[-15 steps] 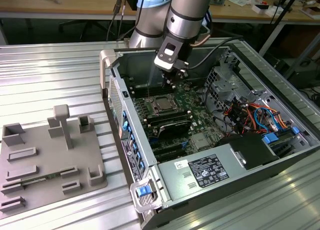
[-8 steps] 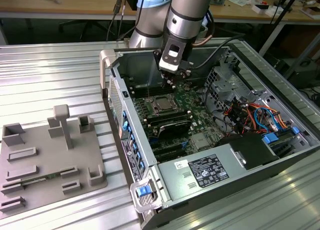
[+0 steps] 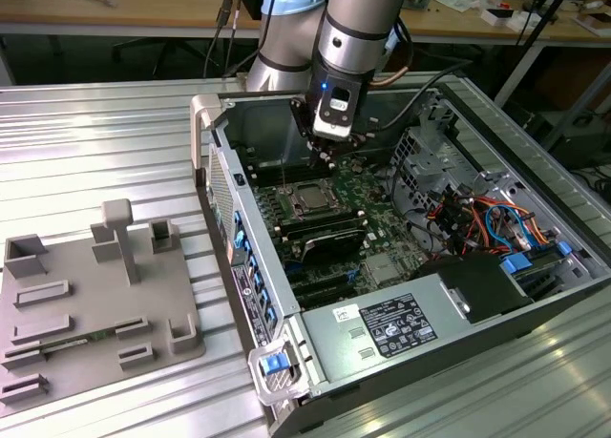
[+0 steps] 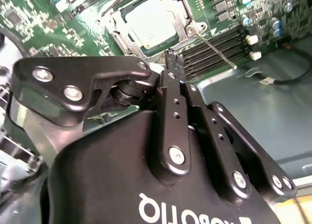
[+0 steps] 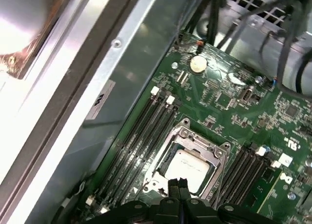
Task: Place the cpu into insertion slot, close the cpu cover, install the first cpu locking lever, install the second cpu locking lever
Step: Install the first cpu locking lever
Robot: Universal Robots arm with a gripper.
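Ribbed metal table (image 3: 95, 142) carries your open computer case (image 3: 263, 123). Your arm drops straight down near its back wall, gripper (image 3: 320, 161) clenched on nothing, just above the cpu (image 3: 310, 198). The cpu sits in the insertion slot (image 5: 160, 169), framed by the cpu cover (image 5: 195, 136). The second wrist view adds a thin lever (image 4: 214, 48) jutting from the socket corner.

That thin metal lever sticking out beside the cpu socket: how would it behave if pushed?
The lever is a long thin rod, so it probably springs and flexes rather than staying stiff. Its bare smooth metal looks slippery; the shut hand could slide off. One end sits at the cpu cover, so it likely pivots instead of shifting freely.
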